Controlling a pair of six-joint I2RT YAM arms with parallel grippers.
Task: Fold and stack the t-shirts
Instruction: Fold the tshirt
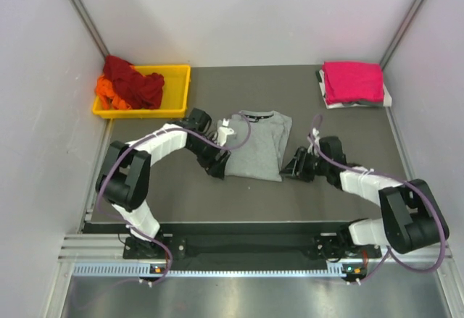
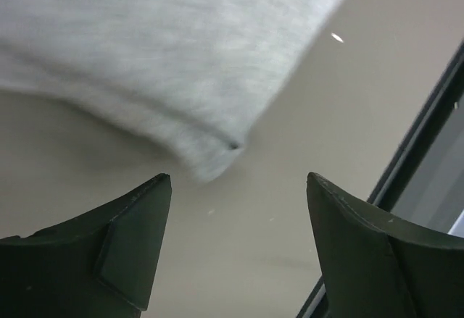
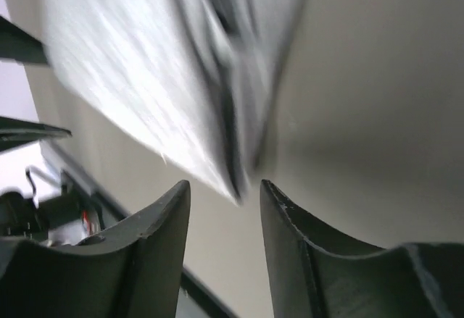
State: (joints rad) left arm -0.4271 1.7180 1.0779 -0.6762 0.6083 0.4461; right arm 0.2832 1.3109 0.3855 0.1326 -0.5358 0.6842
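Centrally, grey t-shirt (image 1: 257, 144), left gripper (image 2: 238, 180) spread wide off its hem corner, right gripper (image 3: 225, 185) narrowly parted at its edge.

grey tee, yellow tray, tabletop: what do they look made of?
Grey t-shirt: soft knit cloth, heathered and matte. The left wrist view shows flecked fabric and a turned hem band. Likely a cotton blend, but that is a guess.
Yellow tray: looks like moulded plastic, with uniform bright colour and a smooth rigid rim.
Table: smooth, mostly matte dark sheet with a faint glint. Laminate or a mat, cannot tell.
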